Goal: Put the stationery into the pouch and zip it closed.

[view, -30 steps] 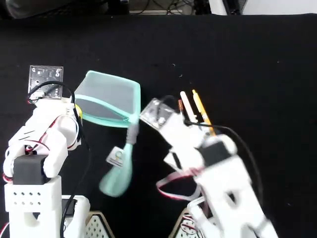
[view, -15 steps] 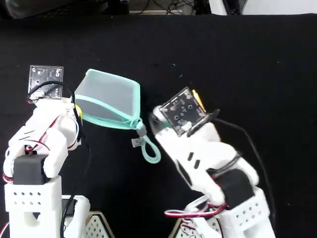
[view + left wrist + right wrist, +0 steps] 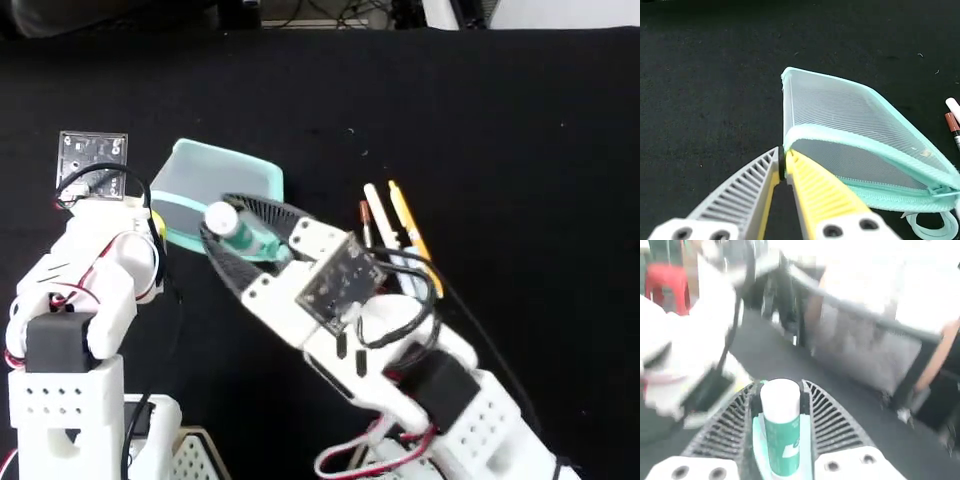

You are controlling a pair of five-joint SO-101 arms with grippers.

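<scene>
Right gripper (image 3: 218, 218): black fingers clamped on the white-capped green glue stick (image 3: 236, 230). The stick's long axis runs along the fingers, cap leading, away from the wrist. In the high view it sits over the near, zipped rim of the mint-green mesh pouch (image 3: 228, 172), so the mouth lies just ahead of the cap.

Right arm: raised high above the black surface (image 3: 480, 110) towards the left arm.

Left gripper (image 3: 783, 157): fingers together, pinching the pouch's rim corner.

White, brown and yellow pens (image 3: 388, 218): on the surface beside the right arm.

Judgement: insertion needs the mouth held wider.
</scene>
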